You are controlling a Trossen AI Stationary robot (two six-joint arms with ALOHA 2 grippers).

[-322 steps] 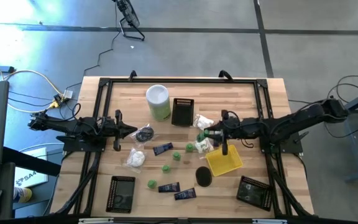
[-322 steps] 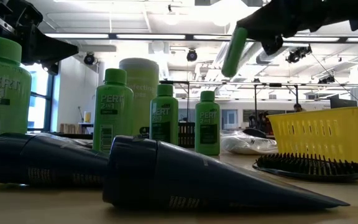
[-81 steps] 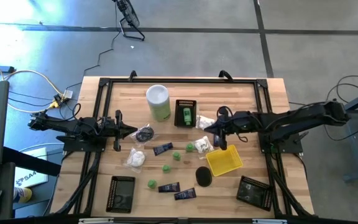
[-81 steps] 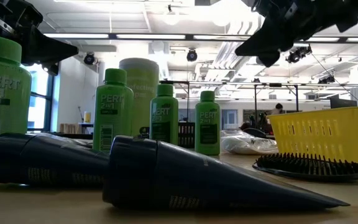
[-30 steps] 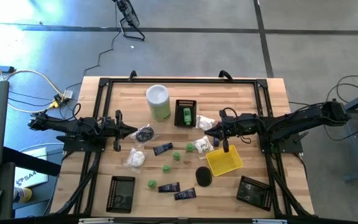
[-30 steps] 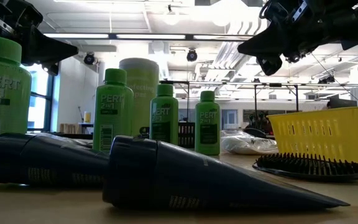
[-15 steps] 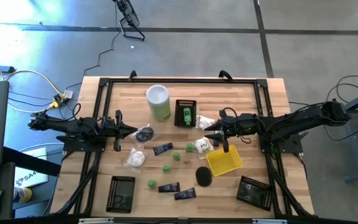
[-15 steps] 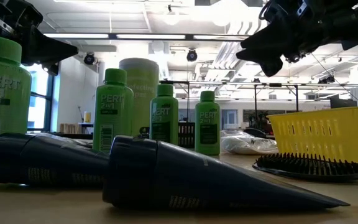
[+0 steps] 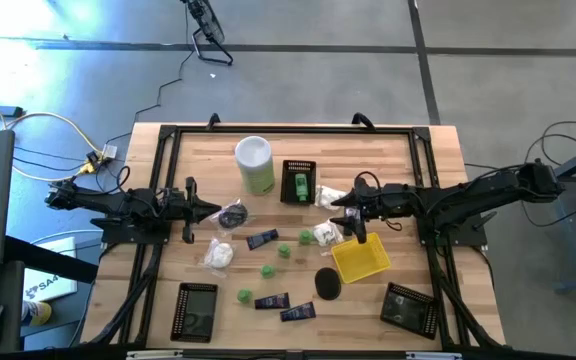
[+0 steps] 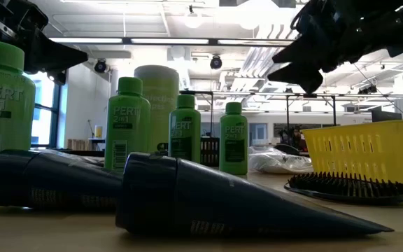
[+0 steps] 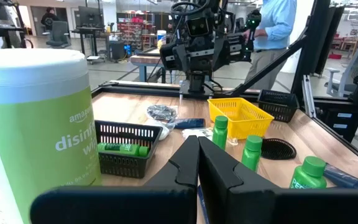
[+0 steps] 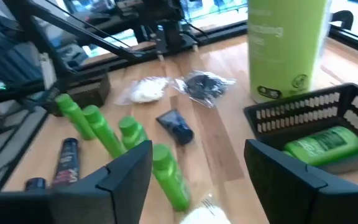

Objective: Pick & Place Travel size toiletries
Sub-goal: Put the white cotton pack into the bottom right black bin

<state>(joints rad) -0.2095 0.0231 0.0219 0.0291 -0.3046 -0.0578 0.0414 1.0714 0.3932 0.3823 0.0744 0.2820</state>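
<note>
The travel size toiletries lie scattered on the wooden table: green bottles [image 9: 285, 250], navy tubes [image 9: 262, 239], white packets [image 9: 218, 255] and a dark round brush [image 9: 328, 283]. One green bottle [image 12: 325, 144] lies on its side inside the black mesh basket [image 9: 298, 180]. My right gripper [image 9: 338, 205] hovers open above the white packets [image 9: 326, 195] just right of that basket, with nothing between its fingers; it also shows in the low view as my right gripper [image 10: 285, 61]. My left gripper [image 11: 197, 155] waits shut and level at the table's left side, beside a dark packet [image 9: 232, 214].
A tall white-and-green canister [image 9: 254, 165] stands left of the black basket. A yellow basket [image 9: 360, 258] sits below my right gripper's arm. Two more black baskets [image 9: 196, 310] [image 9: 410, 308] lie at the near corners. People stand beyond the table in the left wrist view.
My right gripper has opened its fingers while sinking a little above the white packets, tipping slightly. The green bottle it held earlier now lies in the black mesh basket.
</note>
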